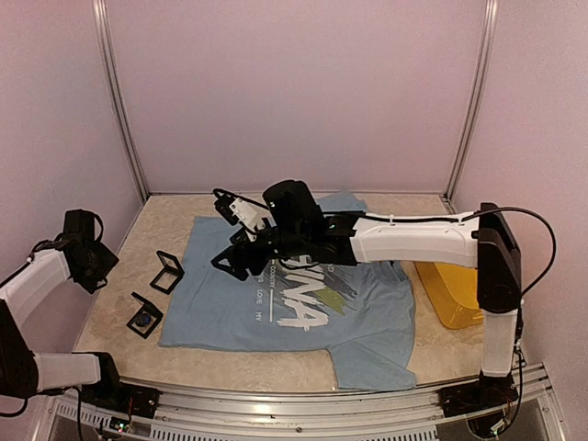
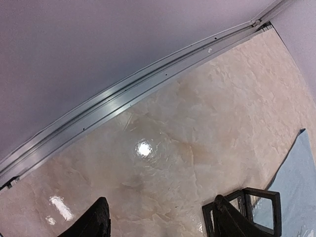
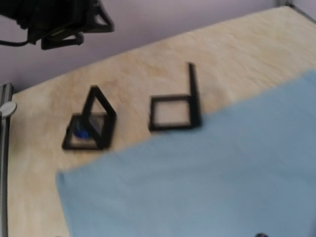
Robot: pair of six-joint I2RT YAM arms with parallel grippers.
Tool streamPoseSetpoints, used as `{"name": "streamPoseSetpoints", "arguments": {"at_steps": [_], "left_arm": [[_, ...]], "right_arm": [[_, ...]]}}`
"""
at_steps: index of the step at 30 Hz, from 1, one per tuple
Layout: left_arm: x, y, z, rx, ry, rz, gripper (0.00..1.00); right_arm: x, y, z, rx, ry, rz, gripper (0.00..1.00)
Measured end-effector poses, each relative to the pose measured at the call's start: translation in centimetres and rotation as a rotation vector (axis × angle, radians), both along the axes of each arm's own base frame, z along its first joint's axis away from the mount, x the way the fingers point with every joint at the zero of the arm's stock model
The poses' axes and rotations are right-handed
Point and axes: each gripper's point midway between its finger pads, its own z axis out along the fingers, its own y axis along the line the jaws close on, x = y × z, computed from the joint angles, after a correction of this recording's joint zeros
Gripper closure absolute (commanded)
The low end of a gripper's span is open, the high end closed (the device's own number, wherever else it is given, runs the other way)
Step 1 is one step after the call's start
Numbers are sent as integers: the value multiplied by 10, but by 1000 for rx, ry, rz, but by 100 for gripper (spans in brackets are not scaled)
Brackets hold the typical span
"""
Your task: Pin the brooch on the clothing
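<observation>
One shirt (image 1: 276, 308), two cases (image 1: 167, 272), one brooch (image 1: 143, 321); left jaws apart, right jaws unclear.

Top view:
- The right arm (image 1: 404, 239) crosses the shirt (image 1: 220, 308) at 12 o'clock of the print. It hides the top of the lettering (image 1: 303, 312), so we read only part.
- A yellow object (image 1: 446, 289) at 3 o'clock of the shirt sits half behind the arm. It looks like a bin.
- The brooch (image 1: 144, 320) is a blue speck in the near case (image 1: 154, 310), too small to make out.

Right wrist view:
- Everything is blurred. The brooch is a blue smear, partly behind the case's raised lid (image 3: 98, 111).
- The shirt runs off at 3 and 6 o'clock.

Left wrist view:
- The left fingers (image 2: 96, 222) are cut off at 6 o'clock.
- One finger hides part of the far case (image 2: 261, 191).
- The shirt is cut at 3 o'clock.
</observation>
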Motion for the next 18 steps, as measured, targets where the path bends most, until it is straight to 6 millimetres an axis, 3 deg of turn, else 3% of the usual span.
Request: {"name": "streamPoseSetpoints", "arguments": {"at_steps": [5,8,10,15,18], "left_arm": [[13,20,11,82,48,-89,34],[15,26,-3,66,90,-128,35],[16,19,-18,29,120,-171,37],[18,1,-50,-91,159,-220,38],[11,-10,-75,-169,196,-221,38]], "right_arm": [[-10,87,-23,39,-13,41,26],[-15,131,-38,74,-29,62,27],[-19,155,-49,101,-46,67,30],[-40,180,-97,94,-53,66,38],[-45,189,-116,104,-62,51,42]]}}
